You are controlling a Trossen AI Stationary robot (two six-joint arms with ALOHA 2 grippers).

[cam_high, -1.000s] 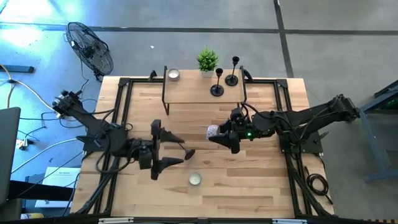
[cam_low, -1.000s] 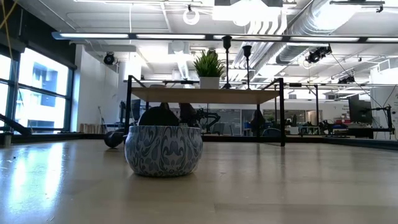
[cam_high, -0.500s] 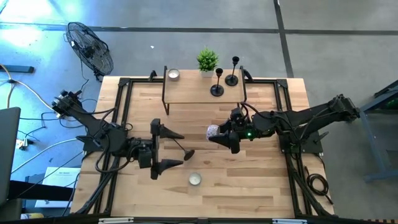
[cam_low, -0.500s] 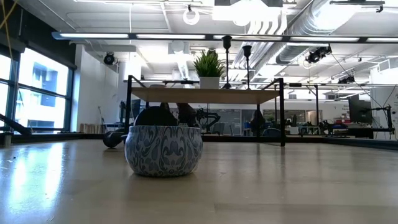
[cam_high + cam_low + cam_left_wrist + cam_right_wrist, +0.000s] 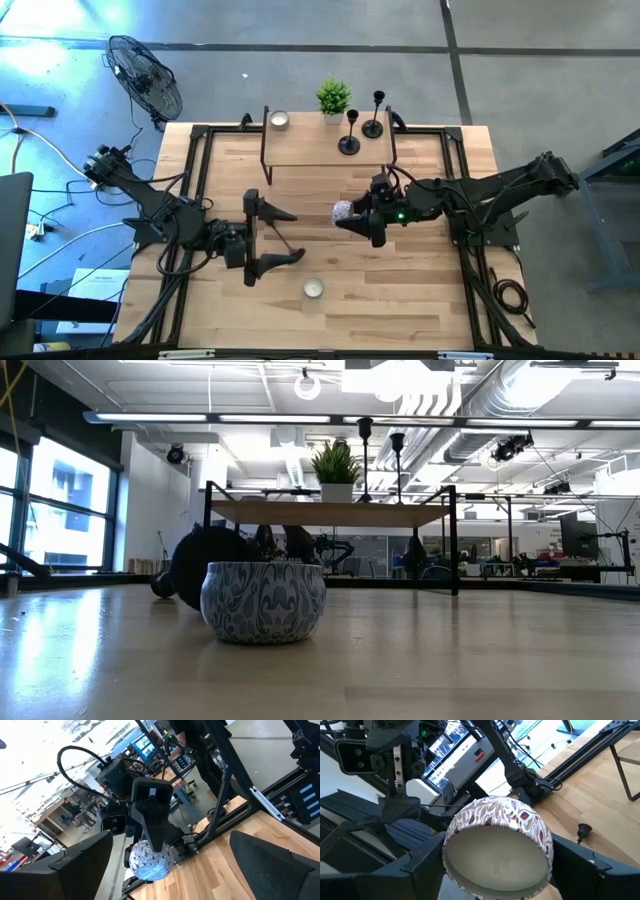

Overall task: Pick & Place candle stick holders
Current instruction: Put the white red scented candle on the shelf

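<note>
- The left arm [image 5: 170,215] reaches over the near-left part of the worktop [image 5: 420,290]; the left jaws stand wide apart, gripping nothing.
- One candle stick holder [image 5: 283,241] lies tipped on its side on the worktop. As seen from above, its stem slants across the gap between the left jaws and its round base appears close to one jaw; whether they touch cannot be told.
- The right arm [image 5: 480,190] stretches toward the middle; the right jaws are clamped on a patterned candle tin [image 5: 497,847], one jaw on either side of its wall, its white wax facing the wrist camera.
- The other two candle stick holders [image 5: 349,133] [image 5: 375,115] stand upright on the raised shelf [image 5: 310,150], well beyond both pairs of jaws, on the side nearer the right jaws.
- A potted plant [image 5: 333,98] and a tealight [image 5: 278,119] share that shelf.
- A second tin candle [image 5: 313,288] sits on the worktop far below the left jaws.
</note>
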